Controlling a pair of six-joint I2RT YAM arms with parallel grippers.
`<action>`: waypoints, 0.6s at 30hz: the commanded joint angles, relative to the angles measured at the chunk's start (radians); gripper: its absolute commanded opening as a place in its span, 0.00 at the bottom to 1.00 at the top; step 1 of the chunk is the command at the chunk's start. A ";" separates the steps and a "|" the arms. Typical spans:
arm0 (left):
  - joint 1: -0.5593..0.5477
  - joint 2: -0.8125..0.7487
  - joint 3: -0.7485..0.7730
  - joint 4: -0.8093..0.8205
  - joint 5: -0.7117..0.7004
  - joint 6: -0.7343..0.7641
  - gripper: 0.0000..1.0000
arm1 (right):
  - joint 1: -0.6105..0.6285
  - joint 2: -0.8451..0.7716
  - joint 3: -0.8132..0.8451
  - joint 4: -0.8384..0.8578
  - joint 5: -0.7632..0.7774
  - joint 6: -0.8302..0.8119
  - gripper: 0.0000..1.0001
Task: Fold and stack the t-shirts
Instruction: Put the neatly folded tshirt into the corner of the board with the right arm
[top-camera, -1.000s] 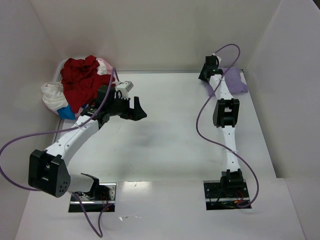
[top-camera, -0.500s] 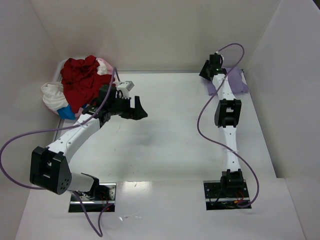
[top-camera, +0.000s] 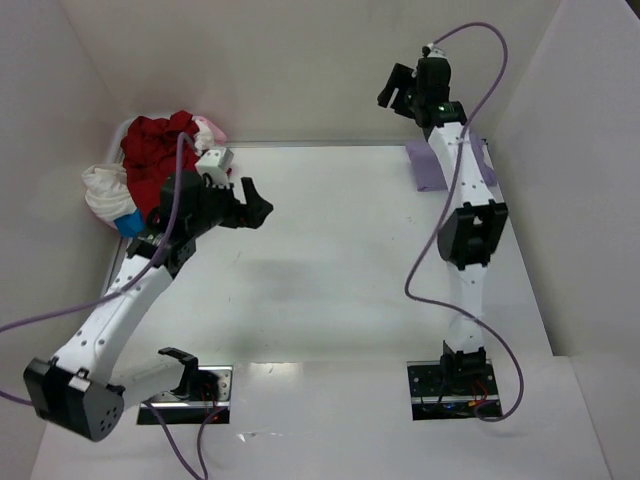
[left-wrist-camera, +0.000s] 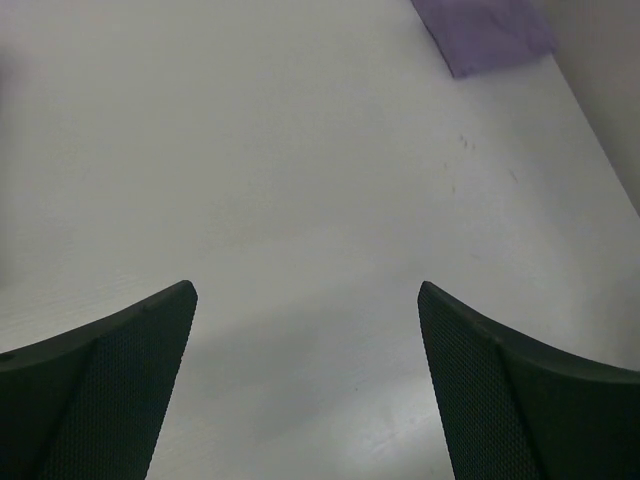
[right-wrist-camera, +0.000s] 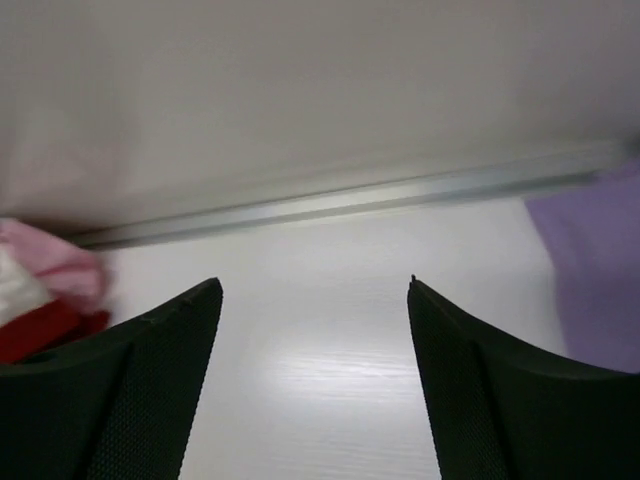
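Note:
A folded lavender t-shirt lies flat at the back right of the table; it also shows as the lavender t-shirt in the left wrist view and the lavender t-shirt in the right wrist view. My right gripper hangs open above and left of it, near the back wall, holding nothing. In the back left corner a red t-shirt, a white one and a pink one lie crumpled in a heap. My left gripper stands open and empty just right of the heap.
A blue item pokes out at the heap's near edge. White walls close the table at the back and on both sides. A metal strip runs along the foot of the back wall. Purple cables loop off both arms.
My right gripper has opened wider and risen from the lavender t-shirt toward the back wall. My left arm has swung left, carrying its open gripper closer to the heap.

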 joint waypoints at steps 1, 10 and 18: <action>0.006 -0.102 0.059 -0.032 -0.243 -0.033 0.99 | 0.072 -0.301 -0.321 0.162 -0.043 -0.026 0.82; 0.072 -0.033 0.191 -0.211 -0.568 0.006 0.99 | 0.132 -0.865 -1.048 0.434 -0.095 0.068 0.96; 0.273 0.330 0.407 -0.197 -0.487 0.106 0.99 | 0.132 -1.013 -1.276 0.481 -0.129 0.129 0.99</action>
